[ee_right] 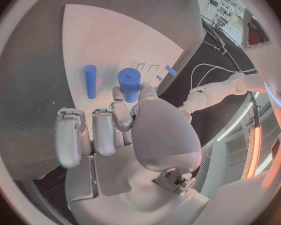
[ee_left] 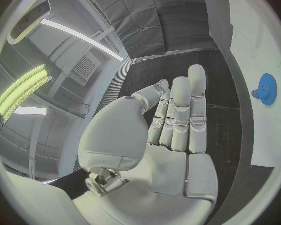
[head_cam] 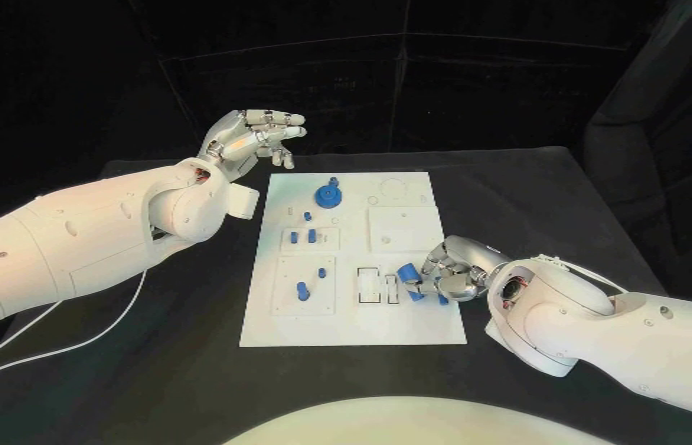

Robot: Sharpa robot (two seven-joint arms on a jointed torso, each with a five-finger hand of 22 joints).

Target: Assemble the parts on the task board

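In the head view, the right hand [head_cam: 450, 273] is held above the task board [head_cam: 353, 325]'s right edge, fingers curled around a blue part [head_cam: 410, 271], while the left hand [head_cam: 257, 137] hovers off the board's far left corner, fingers loosely spread, holding nothing. The left wrist view shows one blue gear [ee_left: 267, 88] standing on the board, well apart from the straight fingers [ee_left: 181, 110]. The right wrist view shows a stubby blue cylinder [ee_right: 129, 83] pinched at the fingertips [ee_right: 120, 110], and one slim blue peg [ee_right: 90, 81] lying on the board nearby.

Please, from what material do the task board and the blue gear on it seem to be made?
The task board looks like matte white plastic: flat, even colour, crisp cut-out recesses, no glare. The blue gear is probably moulded or printed plastic too: uniform saturated blue, fine teeth and no metallic shine. Neither can be confirmed by sight alone.
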